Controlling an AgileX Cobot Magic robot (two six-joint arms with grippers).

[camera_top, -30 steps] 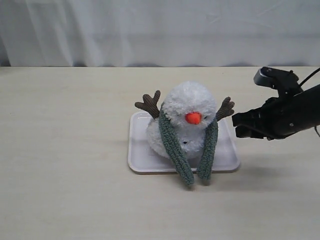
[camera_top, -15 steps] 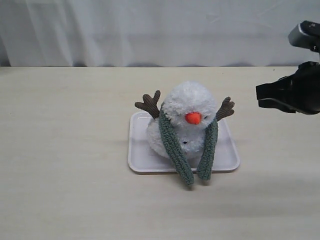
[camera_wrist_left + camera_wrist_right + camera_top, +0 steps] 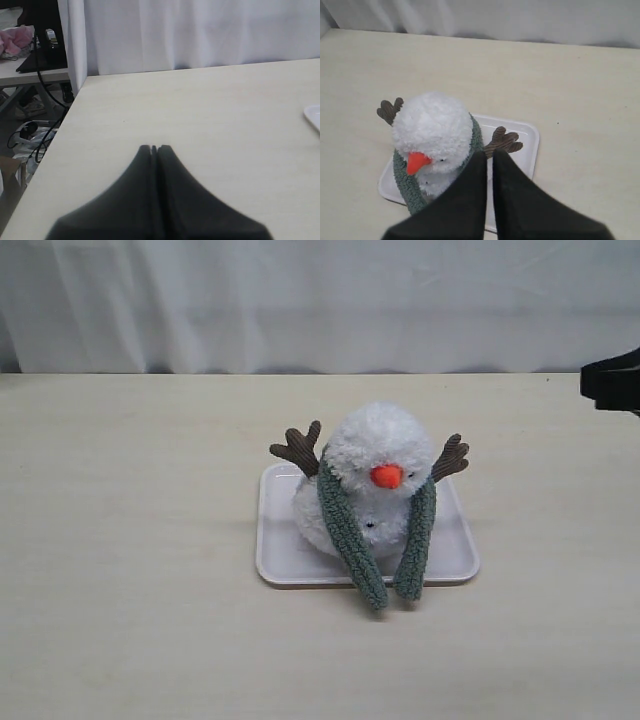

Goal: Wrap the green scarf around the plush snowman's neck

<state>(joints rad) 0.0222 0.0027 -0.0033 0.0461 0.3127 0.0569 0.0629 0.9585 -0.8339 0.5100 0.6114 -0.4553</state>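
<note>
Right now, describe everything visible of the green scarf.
The green scarf is a long, narrow, fuzzy strip of dull sage-green knit. It lies draped around the neck of the plush snowman, under the head. Its two halves hang down the front, one on each side of the orange nose, uncrossed and untied. Both rounded ends pass the front rim of the white tray and rest on the table, close together.
</note>
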